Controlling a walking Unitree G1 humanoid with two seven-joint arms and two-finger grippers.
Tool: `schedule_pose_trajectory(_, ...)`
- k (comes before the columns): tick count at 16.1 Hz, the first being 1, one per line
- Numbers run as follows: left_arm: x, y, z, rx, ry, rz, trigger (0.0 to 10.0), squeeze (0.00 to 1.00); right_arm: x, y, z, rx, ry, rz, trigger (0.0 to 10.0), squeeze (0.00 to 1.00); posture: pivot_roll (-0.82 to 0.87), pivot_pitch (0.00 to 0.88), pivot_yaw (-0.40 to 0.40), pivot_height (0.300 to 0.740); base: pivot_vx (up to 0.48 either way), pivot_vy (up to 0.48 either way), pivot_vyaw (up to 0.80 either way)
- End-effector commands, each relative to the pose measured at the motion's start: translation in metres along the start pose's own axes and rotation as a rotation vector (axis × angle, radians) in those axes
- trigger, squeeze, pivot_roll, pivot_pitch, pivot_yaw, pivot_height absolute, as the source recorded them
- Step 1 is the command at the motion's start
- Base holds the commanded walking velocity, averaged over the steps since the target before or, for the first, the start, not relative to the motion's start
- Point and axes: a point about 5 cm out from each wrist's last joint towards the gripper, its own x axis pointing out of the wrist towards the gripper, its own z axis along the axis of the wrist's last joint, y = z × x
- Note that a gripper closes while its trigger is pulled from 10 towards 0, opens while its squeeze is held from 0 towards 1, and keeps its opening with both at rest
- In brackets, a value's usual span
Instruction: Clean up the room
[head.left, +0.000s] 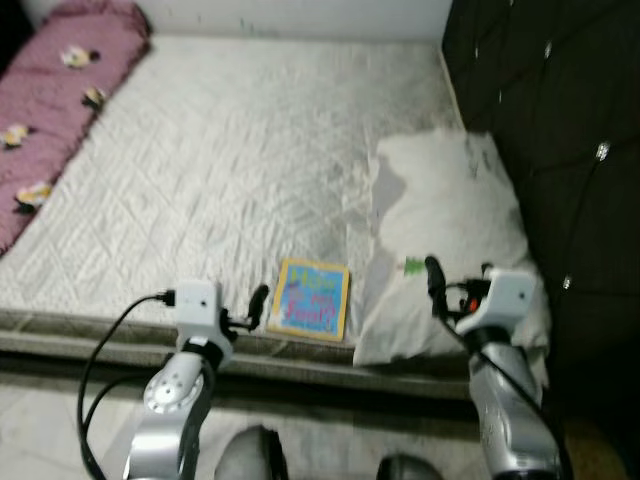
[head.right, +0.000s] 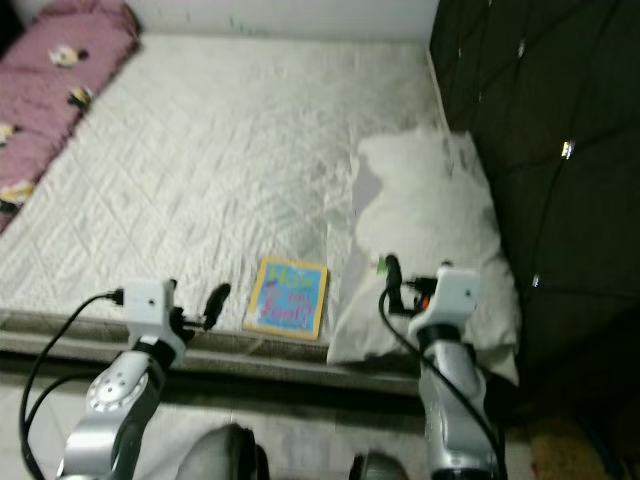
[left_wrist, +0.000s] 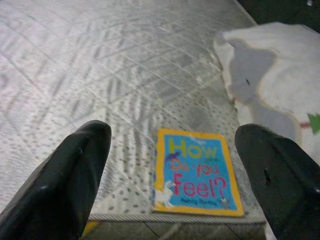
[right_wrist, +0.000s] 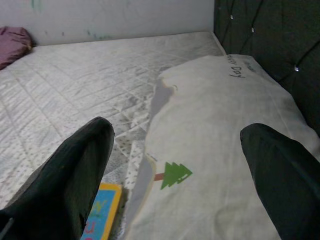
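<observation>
both claws spread: left claw (left_wrist: 172, 170) left of book (left_wrist: 196, 172), right claw (right_wrist: 177, 170) over pillow (right_wrist: 220, 150).

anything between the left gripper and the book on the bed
Nothing: in the left wrist view, only bare quilted mattress lies between the open left gripper and the book.

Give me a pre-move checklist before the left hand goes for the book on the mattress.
1. Left hand open: ok, fingers spread wide.
2. Book in line with it: ok, lying between the fingers in the left wrist view.
3. Book free to lift: ok, flat near the mattress edge, nothing on top.
4. Pillow apart from book: ok, though edges very close.
5. Right hand out of the way: ok, open, over the pillow.
</observation>
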Motion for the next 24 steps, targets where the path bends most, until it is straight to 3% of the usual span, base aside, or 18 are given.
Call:
schedule_pose_trajectory(1,0.002,0.000,-0.001,-0.007,0.004,0.001,10.0,0.00,-0.002,-0.001,-0.006,0.003,0.021,-0.011,10.0,0.00,-0.04,0.037,0.032,0.740,0.000,0.000,0.00)
schedule_pose_trajectory(3,0.014,-0.008,0.008,-0.011,-0.023,-0.027,10.0,0.00,0.004,-0.002,-0.002,0.010,0.005,-0.026,10.0,0.00,-0.03,0.042,0.029,0.740,0.000,0.000,0.00)
schedule_pose_trajectory(7,0.021,-0.012,0.012,-0.006,-0.034,-0.054,10.0,0.00,0.001,0.002,-0.006,0.010,0.025,-0.006,10.0,0.00,-0.04,0.054,0.029,0.740,0.000,0.000,0.00)
schedule_pose_trajectory(12,0.024,-0.015,0.010,-0.020,-0.025,-0.074,10.0,0.00,0.011,0.005,0.003,0.000,-0.004,0.018,10.0,0.00,-0.06,0.059,0.043,0.740,0.000,0.455,0.00)
schedule_pose_trajectory(24,0.028,-0.018,0.013,-0.005,-0.043,-0.083,10.0,0.00,0.008,0.000,0.004,-0.054,-0.009,0.037,10.0,0.00,-0.08,0.056,0.037,0.740,0.000,0.480,-0.09)
